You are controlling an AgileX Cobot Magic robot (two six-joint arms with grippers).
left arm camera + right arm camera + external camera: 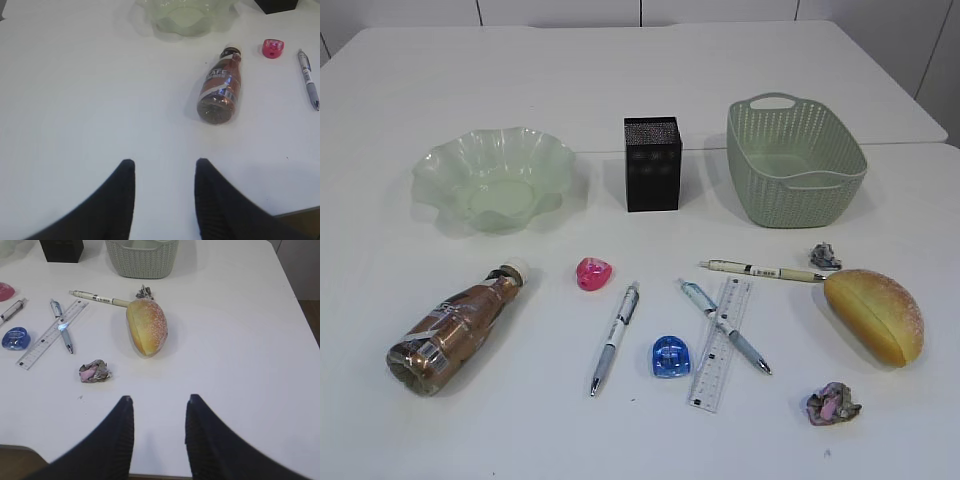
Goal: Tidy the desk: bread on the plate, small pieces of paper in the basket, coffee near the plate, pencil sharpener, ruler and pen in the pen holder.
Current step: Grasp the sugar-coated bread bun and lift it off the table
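Note:
The bread (875,315) lies at the right of the desk (620,80), between two crumpled paper pieces (825,257) (833,404). Lying on its side at the left is the coffee (455,328), below the plate (495,180). A pink sharpener (593,273), a blue sharpener (670,357), three pens (615,338) (725,325) (763,270) and the ruler (722,343) are scattered in front of the pen holder (652,163). The basket (795,160) stands back right. My left gripper (165,167) hangs open short of the coffee (220,90). My right gripper (159,402) is open short of the bread (146,326). Both are empty.
The desk's front edge shows at the bottom of both wrist views. A second white table joins at the back, with a seam (910,143) behind the basket. One pen (62,326) lies across the ruler (52,333). Neither arm shows in the exterior view.

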